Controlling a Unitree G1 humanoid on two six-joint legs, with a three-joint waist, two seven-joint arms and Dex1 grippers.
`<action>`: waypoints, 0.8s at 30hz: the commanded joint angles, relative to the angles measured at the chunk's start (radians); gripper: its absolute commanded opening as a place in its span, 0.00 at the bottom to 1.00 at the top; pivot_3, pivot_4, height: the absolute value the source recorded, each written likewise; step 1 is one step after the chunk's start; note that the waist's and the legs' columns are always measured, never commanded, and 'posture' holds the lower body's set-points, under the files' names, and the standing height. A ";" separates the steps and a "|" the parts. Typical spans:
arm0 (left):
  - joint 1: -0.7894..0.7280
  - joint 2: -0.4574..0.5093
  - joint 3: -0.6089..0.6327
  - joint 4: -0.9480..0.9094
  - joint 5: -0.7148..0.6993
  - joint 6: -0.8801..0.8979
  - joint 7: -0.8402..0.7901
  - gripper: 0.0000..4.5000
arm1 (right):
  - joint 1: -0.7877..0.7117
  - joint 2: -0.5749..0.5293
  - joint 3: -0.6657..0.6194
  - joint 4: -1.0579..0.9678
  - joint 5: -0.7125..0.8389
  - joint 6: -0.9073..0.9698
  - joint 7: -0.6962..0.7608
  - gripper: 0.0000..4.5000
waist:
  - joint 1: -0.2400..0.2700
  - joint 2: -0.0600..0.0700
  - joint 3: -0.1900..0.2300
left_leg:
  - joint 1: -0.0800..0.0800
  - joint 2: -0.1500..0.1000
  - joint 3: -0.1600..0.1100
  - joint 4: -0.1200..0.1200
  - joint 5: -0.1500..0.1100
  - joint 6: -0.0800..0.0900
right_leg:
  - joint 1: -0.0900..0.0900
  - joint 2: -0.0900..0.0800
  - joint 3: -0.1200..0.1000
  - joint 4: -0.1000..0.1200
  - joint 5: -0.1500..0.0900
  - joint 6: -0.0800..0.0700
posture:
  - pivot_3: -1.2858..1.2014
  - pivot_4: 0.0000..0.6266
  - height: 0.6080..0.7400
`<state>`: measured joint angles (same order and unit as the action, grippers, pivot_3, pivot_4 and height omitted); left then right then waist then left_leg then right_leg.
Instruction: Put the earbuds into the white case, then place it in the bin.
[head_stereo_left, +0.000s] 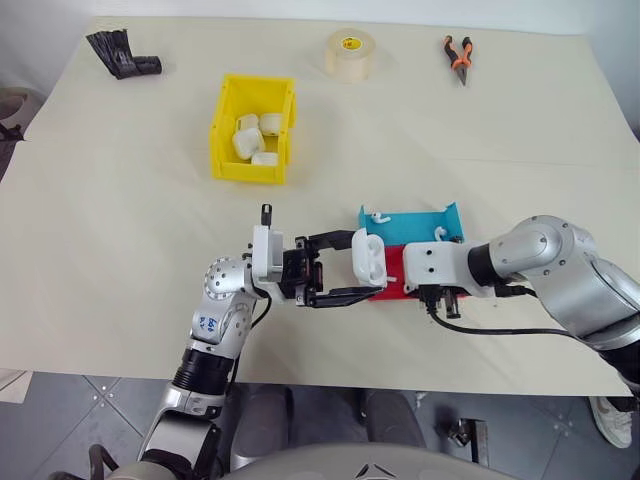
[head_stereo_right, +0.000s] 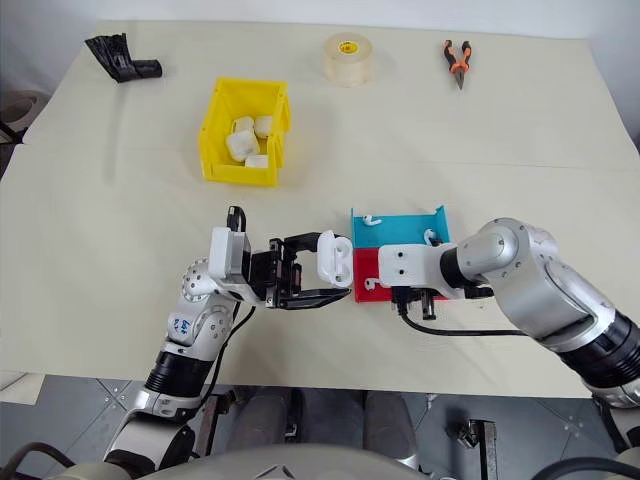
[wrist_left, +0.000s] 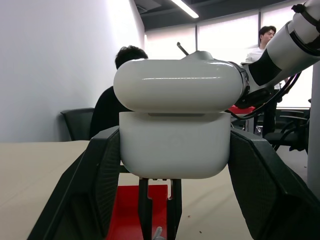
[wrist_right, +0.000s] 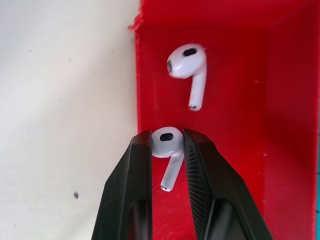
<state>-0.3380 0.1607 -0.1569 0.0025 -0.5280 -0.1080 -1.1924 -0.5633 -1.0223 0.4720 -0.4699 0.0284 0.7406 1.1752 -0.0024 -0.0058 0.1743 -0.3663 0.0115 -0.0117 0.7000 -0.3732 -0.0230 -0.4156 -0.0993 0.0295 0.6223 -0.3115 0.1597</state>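
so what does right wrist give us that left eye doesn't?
Right wrist alone: the right gripper closed on an earbud over the red tray, a second earbud lying loose beside it. Left eye alone: the left gripper holding the white case, the yellow bin of cases, blue tray, tape roll, pliers. Both: the red tray and the tabletop.
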 joint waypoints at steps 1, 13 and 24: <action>-0.010 0.002 0.006 -0.024 -0.018 -0.003 -0.008 0.62 | 0.029 -0.005 -0.112 -0.035 0.050 0.045 -0.018 0.12 | 0.001 0.000 0.000 | 0.000 0.000 0.000 0.000 0.000 0.000 | 0.000 0.000 0.000 0.000 0.000 0.000 | 0.52 0.24 1.00; -0.064 0.011 0.047 0.052 -0.076 0.078 -0.052 0.62 | 0.319 0.416 -0.771 -0.138 0.509 -0.174 -0.213 0.12 | 0.005 0.000 0.000 | -0.001 0.000 -0.001 0.000 0.000 0.000 | 0.001 0.001 -0.002 0.001 0.000 0.000 | 0.52 0.24 1.00; -0.151 -0.019 0.094 0.108 -0.125 0.175 -0.057 0.62 | 0.329 0.710 -0.634 -0.297 0.663 -0.271 -0.487 0.12 | -0.002 0.000 0.000 | -0.001 0.000 -0.004 0.000 0.001 -0.001 | 0.001 0.001 -0.002 0.003 0.000 0.000 | 0.52 0.24 1.00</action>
<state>-0.4672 0.1537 -0.0778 0.1273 -0.6207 0.0618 -1.2521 -0.2416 -0.3328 -0.2028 -0.7068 0.6674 0.4980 0.7223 -0.0045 -0.0053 0.1741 -0.3668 0.0112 -0.0157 0.6995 -0.3724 -0.0244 -0.4143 -0.0981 0.0272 0.6250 -0.3115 0.1598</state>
